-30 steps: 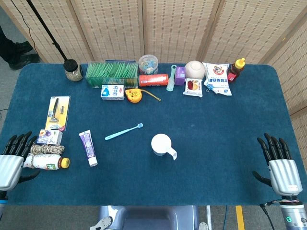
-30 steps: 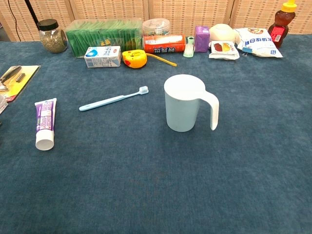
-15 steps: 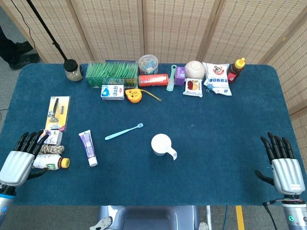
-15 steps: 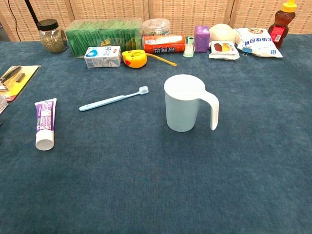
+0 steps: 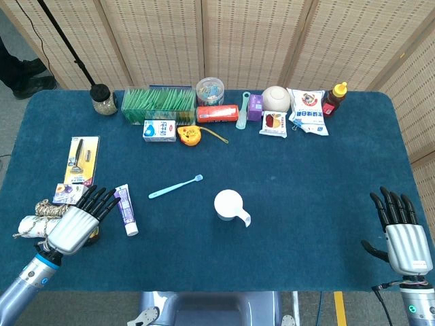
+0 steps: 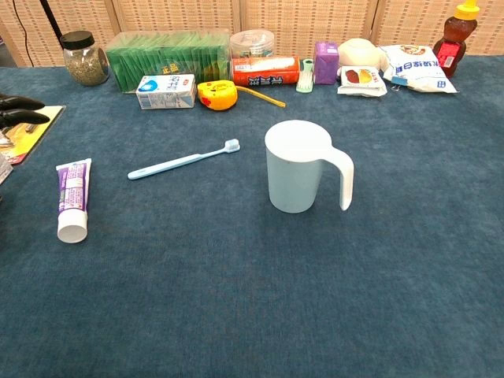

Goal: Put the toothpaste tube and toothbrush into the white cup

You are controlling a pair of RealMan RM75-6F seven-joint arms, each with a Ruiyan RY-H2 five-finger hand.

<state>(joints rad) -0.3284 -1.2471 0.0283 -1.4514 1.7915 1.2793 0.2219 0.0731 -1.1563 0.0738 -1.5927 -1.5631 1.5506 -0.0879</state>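
Observation:
The white cup point(image 5: 229, 206) point(image 6: 300, 168) stands upright mid-table, handle toward the near right. A light blue toothbrush point(image 5: 175, 187) point(image 6: 183, 160) lies to its left, bristles toward the cup. Further left lies the purple-and-white toothpaste tube point(image 5: 125, 210) point(image 6: 72, 200), cap toward the near edge. My left hand point(image 5: 76, 225) hovers just left of the tube, empty, fingers spread and pointing toward it; only its fingertips point(image 6: 20, 109) show at the chest view's left edge. My right hand point(image 5: 401, 233) is at the near right corner, empty with fingers spread, out of the chest view.
A small bottle and a rope bundle point(image 5: 37, 219) lie under and left of my left hand, with a razor card point(image 5: 81, 160) beyond. Along the far edge stand a jar point(image 5: 104, 99), green packets point(image 5: 158, 104), a milk carton point(image 5: 159, 130), a red tube point(image 5: 217, 113), snack bags point(image 5: 307, 109) and a honey bottle point(image 5: 334, 98).
My left hand has swung rightward from the table's left edge, over the bottle, to beside the toothpaste tube. The right hand has barely moved.

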